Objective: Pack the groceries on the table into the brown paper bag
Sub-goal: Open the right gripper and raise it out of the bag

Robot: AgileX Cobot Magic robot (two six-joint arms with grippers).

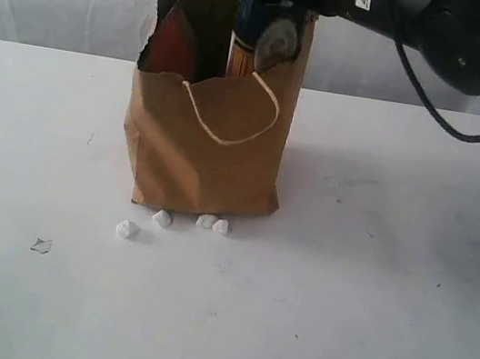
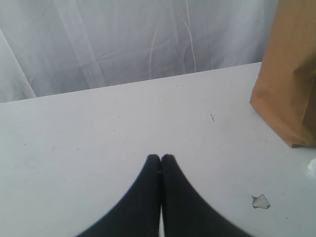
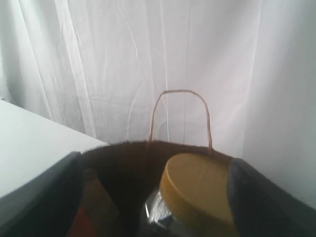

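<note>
The brown paper bag (image 1: 208, 151) stands upright on the white table (image 1: 370, 284). My right gripper (image 1: 268, 14) hangs in the bag's mouth, open. In the right wrist view its fingers (image 3: 54, 192) stand wide apart over the bag's rim (image 3: 123, 144). The gold-lidded clear jar (image 3: 197, 190) sits tilted inside the bag, its lid close against one finger and far from the other. A brown pouch with an orange-red label (image 1: 175, 44) leans inside the bag at the left. My left gripper (image 2: 161, 157) is shut and empty, high over bare table beside the bag (image 2: 291, 74).
Small white crumpled scraps (image 1: 162, 218) lie just in front of the bag, another scrap (image 1: 127, 230) lies a little nearer. A flat torn scrap (image 1: 42, 245) lies to the left, the same scrap (image 2: 260, 201) showing in the left wrist view. A white curtain hangs behind the table.
</note>
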